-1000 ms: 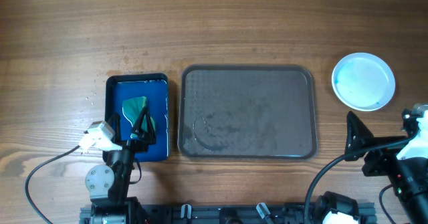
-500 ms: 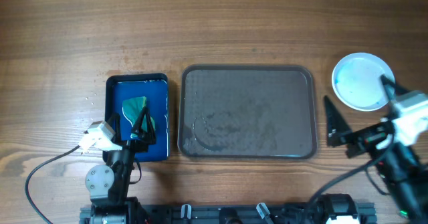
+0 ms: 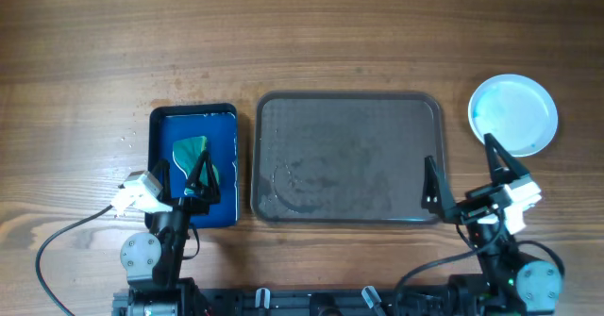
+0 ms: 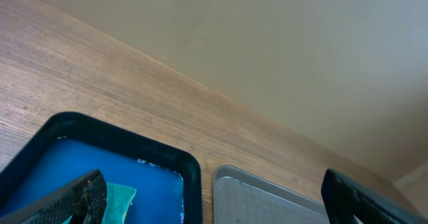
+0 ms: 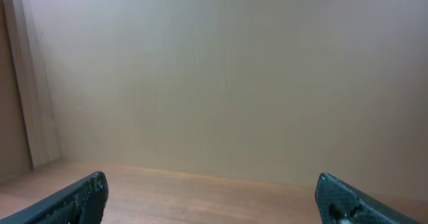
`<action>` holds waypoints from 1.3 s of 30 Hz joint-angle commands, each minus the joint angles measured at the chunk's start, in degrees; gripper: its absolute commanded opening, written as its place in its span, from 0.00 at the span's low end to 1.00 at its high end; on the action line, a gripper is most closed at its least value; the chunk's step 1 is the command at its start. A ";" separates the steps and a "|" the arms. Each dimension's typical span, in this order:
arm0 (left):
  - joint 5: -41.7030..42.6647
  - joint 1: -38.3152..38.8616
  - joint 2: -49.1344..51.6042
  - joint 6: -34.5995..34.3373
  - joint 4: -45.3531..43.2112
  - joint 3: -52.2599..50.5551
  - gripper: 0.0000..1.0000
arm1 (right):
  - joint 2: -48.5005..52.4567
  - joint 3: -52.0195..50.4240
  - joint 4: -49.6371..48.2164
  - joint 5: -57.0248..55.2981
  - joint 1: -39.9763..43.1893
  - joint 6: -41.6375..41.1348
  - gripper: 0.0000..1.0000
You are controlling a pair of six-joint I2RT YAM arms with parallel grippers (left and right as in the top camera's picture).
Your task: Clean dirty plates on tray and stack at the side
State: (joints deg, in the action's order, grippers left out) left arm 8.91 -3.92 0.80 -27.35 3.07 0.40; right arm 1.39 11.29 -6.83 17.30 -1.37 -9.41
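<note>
- Both grippers are released and empty. The left gripper (image 3: 182, 176) hangs above the blue tray (image 3: 160, 132), and the right gripper (image 3: 462, 172) is between the tray (image 3: 349, 137) and the plates (image 3: 514, 116).
- The tray lies bare; the plates sit on the desk (image 3: 302, 33), apart from its right rim.
- Risk: the right fingers are well above the height of the plates, but a careless descent could shove them.
- Count: one tray, one blue tray, one green sponge (image 3: 192, 150), two grippers. Only one plate outline shows, so we cannot tell how many are stacked.
</note>
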 commanded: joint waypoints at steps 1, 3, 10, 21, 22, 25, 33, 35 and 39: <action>1.11 -0.11 -0.48 -0.11 0.44 -0.09 1.00 | -1.20 -4.50 -7.08 -0.79 -0.33 -1.05 1.00; 1.09 -0.11 -0.48 -0.11 0.44 -0.09 1.00 | -1.20 -6.80 -10.64 -0.81 -0.33 -0.92 1.00; 1.11 -0.11 -0.48 -0.11 0.44 -0.07 1.00 | -1.20 -11.02 -13.22 -1.14 -0.33 -0.90 1.00; 1.11 -0.11 -0.48 -0.11 0.44 -0.09 1.00 | -1.20 -11.02 0.94 -0.98 -0.33 0.50 1.00; 1.11 -0.11 -0.48 -0.11 0.44 -0.09 1.00 | -1.20 -11.02 1.77 -0.98 -0.33 1.03 1.00; 1.11 -0.11 -0.48 -0.11 0.44 -0.09 1.00 | -1.20 -11.02 5.49 -0.55 -0.33 2.43 1.00; 1.09 -0.11 -0.48 -0.11 0.44 -0.07 1.00 | -1.20 -11.02 5.44 0.74 -0.33 9.44 1.00; 1.11 -0.11 -0.48 -0.11 0.44 -0.07 1.00 | -1.20 -11.02 5.44 0.50 -0.33 9.31 1.00; 1.11 -0.11 -0.48 -0.11 0.44 -0.07 1.00 | -1.20 -11.02 5.44 0.50 -0.33 8.83 0.99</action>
State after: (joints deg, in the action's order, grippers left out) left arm 8.91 -3.92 0.80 -27.35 3.05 0.38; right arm 0.89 0.36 -1.23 17.54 -1.37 -1.78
